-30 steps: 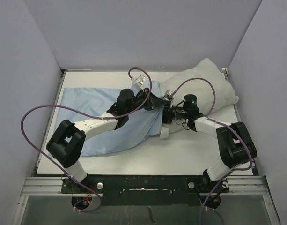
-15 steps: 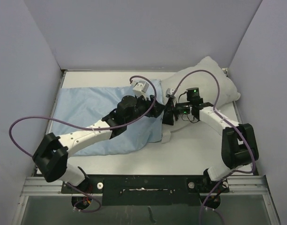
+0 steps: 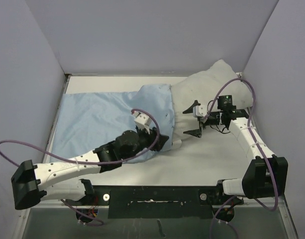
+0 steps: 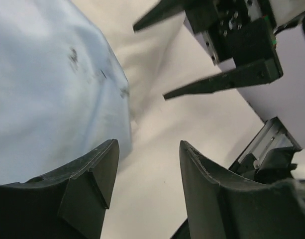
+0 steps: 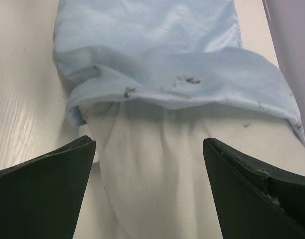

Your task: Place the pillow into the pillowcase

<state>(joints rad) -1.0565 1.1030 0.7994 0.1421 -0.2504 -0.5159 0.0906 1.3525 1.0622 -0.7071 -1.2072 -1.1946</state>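
Observation:
The light-blue pillowcase (image 3: 100, 117) lies wrinkled across the left and middle of the table. The off-white pillow (image 3: 214, 82) lies at the back right, and its left end sits inside the pillowcase mouth (image 5: 157, 84). My left gripper (image 3: 159, 141) hovers open at the pillowcase's near right corner, with only table between its fingers (image 4: 95, 174). My right gripper (image 3: 194, 119) stands wide open just right of the mouth, over the bare part of the pillow (image 5: 157, 169), and holds nothing. In the left wrist view the pillowcase (image 4: 43, 89) fills the left side.
Grey walls close in the white table (image 3: 212, 159) on the left, back and right. A metal rail (image 3: 152, 191) runs along the near edge by the arm bases. Purple cables loop from both arms, one low at the left (image 3: 13, 147).
Both grippers have opened and let go at the pillowcase mouth. The left arm drew back toward the near left. The right gripper backed off to the right.

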